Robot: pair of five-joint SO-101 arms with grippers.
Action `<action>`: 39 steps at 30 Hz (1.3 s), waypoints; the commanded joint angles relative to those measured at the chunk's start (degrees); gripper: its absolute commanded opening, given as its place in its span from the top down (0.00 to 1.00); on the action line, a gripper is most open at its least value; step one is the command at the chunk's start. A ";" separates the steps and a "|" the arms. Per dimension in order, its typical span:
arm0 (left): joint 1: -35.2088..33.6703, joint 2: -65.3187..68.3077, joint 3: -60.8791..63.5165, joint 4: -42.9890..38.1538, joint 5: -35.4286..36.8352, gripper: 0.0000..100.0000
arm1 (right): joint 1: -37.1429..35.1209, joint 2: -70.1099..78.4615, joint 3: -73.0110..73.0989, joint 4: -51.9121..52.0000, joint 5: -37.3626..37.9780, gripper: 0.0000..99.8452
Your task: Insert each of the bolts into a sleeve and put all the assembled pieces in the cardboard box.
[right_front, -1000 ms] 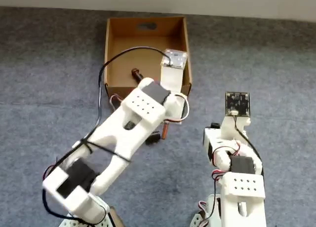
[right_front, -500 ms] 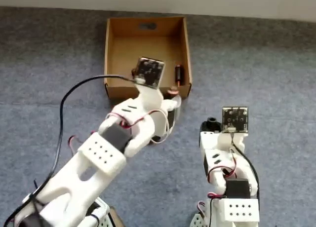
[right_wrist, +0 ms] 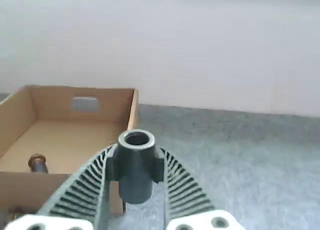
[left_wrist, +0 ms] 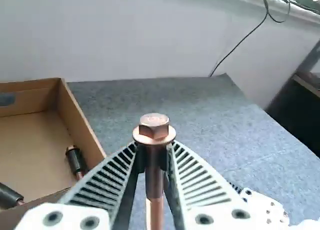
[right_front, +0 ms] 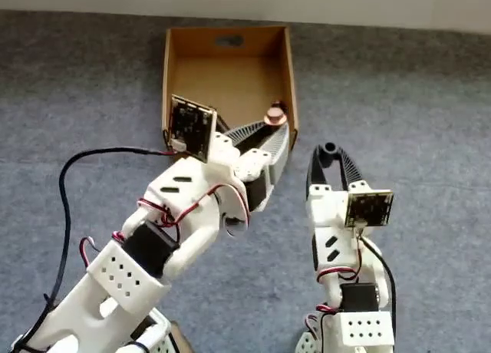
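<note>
High view: the left gripper pinches an upright bolt above the box's near right corner. The right gripper clamps a sleeve just right of the box.
Left wrist view: two pieces lie inside the box.
Right wrist view: the sleeve's bore faces up.

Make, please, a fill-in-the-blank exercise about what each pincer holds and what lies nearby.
1. The left pincer is shut on a copper ____, head upward.
2. The right pincer is shut on a dark grey ____, its opening upward.
3. An assembled piece lies inside the cardboard ____.

Missing words: bolt; sleeve; box.
</note>
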 commanded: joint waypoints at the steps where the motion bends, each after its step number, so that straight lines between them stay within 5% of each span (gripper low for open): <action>1: 2.95 -1.45 -0.40 -4.40 -0.53 0.99 | -0.40 -0.92 5.76 -2.86 -0.53 0.99; 12: 3.30 2.24 -0.84 -17.05 -1.49 0.99 | -2.24 -0.92 6.11 -2.86 -0.53 0.99; 21: 3.38 15.96 -0.31 -29.71 -18.20 0.99 | -2.77 -0.92 6.29 -2.86 -0.53 0.99; 34: 4.97 16.66 0.40 -35.08 -17.93 0.99 | -2.77 -0.92 6.29 -2.86 -0.44 0.99; 39: 4.79 16.66 1.54 -36.66 -12.04 0.99 | -2.77 -0.92 6.29 -2.86 -0.44 0.99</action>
